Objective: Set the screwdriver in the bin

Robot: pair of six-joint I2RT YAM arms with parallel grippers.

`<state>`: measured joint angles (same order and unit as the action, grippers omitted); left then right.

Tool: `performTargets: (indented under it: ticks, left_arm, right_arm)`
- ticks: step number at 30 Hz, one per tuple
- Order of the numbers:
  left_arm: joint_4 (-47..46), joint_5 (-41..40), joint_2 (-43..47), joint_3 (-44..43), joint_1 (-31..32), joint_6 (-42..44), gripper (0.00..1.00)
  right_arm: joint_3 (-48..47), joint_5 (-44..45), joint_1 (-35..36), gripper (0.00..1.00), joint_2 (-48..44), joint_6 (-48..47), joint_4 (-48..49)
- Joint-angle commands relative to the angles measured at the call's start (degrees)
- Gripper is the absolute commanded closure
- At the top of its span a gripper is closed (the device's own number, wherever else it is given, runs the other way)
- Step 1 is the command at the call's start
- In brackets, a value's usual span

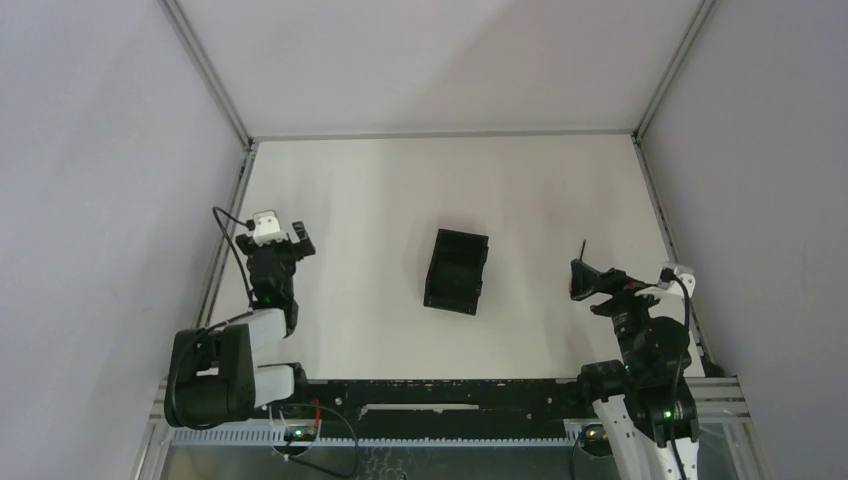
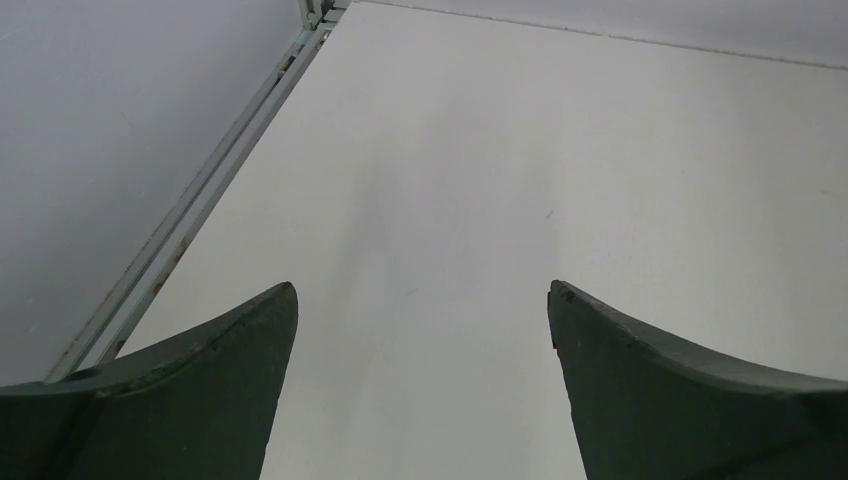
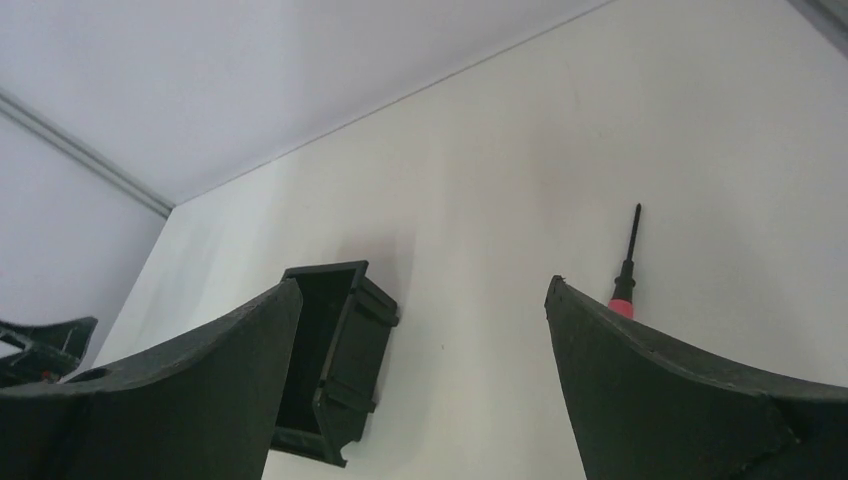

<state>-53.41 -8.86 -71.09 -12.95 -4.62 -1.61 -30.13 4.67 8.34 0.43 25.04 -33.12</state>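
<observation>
A white table [image 1: 400, 200] is stretching from near to far. Grey walls [image 1: 100, 150] are closing it in on the left, right and far sides. Metal rails [image 1: 225, 240] are running along its left and right edges. A slotted cable duct [image 1: 430, 432] is lying along the near edge.

White table [image 1: 380, 200]. A black open-top bin [image 3: 335, 360] lies on it ahead and left of the right gripper [image 3: 422, 283]. A red-handled screwdriver [image 3: 624, 290] lies just ahead of its right finger.
</observation>
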Motion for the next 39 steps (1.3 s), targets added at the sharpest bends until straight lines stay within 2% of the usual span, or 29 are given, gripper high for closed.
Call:
performTargets:
  ticks: [1,7,11,13,16,19,22,28,36,39]
  left_arm:
    - [-1.3,-0.5,0.7,-0.7,0.4,-0.2,0.00]
    - [-1.3,-0.5,0.6,-0.7,0.3,-0.3,0.00]
    - [-1.3,-0.5,0.6,-0.7,0.4,-0.3,0.00]
    - [-1.3,-0.5,0.6,-0.7,0.4,-0.3,0.00]
    - [-1.3,-0.5,0.6,-0.7,0.3,-0.3,0.00]
    - [-1.3,-0.5,0.6,-0.7,0.4,-0.3,0.00]
    - [-1.3,-0.5,0.6,-0.7,0.4,-0.4,0.00]
    - [-1.3,-0.5,0.6,-0.7,0.4,-0.4,0.00]
    - [-1.3,-0.5,0.6,-0.7,0.4,-0.4,0.00]
    - [-1.6,-0.5,0.6,-0.7,0.4,-0.4,0.00]
  right_arm:
    - [-0.2,5.2,0.2,0.00,-1.2,3.5,3.3]
    - [-2.8,0.8,0.2,0.00,3.6,-3.2,12.8]
    - [-9.5,-1.4,0.2,0.00,16.2,-8.3,15.6]
    - [-16.8,1.7,0.1,0.00,27.1,-10.2,10.0]
    - [-30.3,5.8,-0.9,0.00,46.2,-10.9,-4.8]
    - [-39.3,2.7,-6.0,0.00,63.0,-8.6,-17.1]
    - [-39.5,-8.6,-11.5,0.00,74.2,-9.6,-18.0]
    - [-35.4,-6.0,-13.0,0.02,87.3,-9.6,-12.4]
    - [-31.9,-4.9,-13.5,0.16,100.6,-10.9,-7.0]
    - [-31.4,-2.7,-13.5,0.30,102.4,-11.0,-6.1]
